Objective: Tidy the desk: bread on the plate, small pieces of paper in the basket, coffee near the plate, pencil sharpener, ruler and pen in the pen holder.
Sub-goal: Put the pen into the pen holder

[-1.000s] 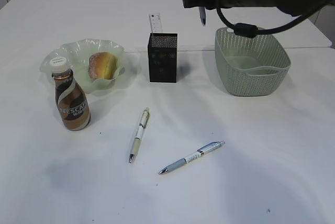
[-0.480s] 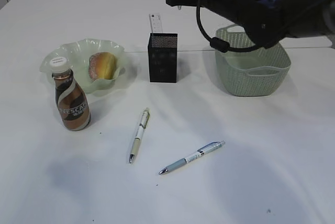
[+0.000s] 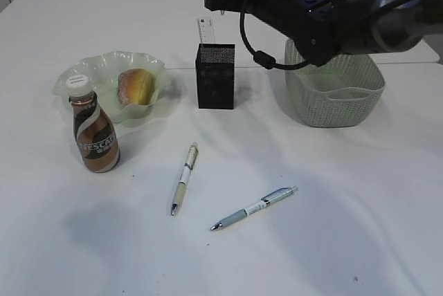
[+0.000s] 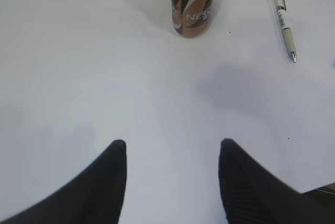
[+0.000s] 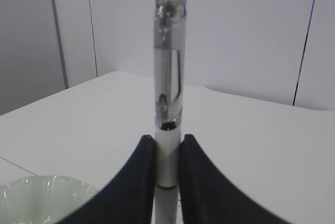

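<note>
The right jaws (image 5: 166,179) are closed on a pen (image 5: 168,85), which stands upright between them with its long axis vertical. In the exterior view the right arm (image 3: 325,16) reaches across toward the far edge of the worktop (image 3: 332,241), and its tip is above and a little behind the pen holder (image 3: 215,76). I judge that the pen must go down into the open top of the holder, so the tip should first come exactly over it. A ruler (image 3: 205,31) already stands in the holder at its far side. The left jaws (image 4: 170,153) are open and empty near the front edge of the worktop. Two more pens (image 3: 184,178) (image 3: 254,208) lie flat on the worktop nearer the front. The bread (image 3: 136,86) lies in the plate (image 3: 97,68) and the coffee (image 3: 94,130) stands just beside it.
</note>
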You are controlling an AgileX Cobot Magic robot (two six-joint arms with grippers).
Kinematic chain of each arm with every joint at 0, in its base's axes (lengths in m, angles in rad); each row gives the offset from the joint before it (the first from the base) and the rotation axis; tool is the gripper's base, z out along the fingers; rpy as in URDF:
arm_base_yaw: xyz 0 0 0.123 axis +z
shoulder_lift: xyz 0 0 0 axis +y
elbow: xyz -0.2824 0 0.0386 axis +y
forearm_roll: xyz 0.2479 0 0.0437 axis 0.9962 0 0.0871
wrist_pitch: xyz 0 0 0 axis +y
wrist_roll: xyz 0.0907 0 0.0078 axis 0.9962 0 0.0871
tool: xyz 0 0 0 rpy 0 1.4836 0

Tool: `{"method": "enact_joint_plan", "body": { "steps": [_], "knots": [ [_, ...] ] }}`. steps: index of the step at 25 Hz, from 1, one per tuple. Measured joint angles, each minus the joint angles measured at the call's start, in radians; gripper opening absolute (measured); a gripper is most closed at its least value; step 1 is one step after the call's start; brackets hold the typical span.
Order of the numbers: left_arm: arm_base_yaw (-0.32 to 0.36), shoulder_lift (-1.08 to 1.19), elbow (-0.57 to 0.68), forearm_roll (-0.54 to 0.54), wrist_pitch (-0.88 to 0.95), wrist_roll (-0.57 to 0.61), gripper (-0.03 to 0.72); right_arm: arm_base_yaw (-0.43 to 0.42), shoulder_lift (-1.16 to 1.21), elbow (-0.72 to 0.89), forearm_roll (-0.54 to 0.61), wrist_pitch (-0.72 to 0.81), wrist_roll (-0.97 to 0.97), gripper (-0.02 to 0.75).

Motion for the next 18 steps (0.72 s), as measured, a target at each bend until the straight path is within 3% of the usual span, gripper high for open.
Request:
{"method": "enact_joint_plan", "body": {
  "steps": [18],
  "knots": [
    [0.000, 0.000, 0.000, 0.002, -0.090, 0.000, 0.394, 0.000, 0.189, -0.128, 0.000, 0.094, 0.039, 0.123]
  ]
}}
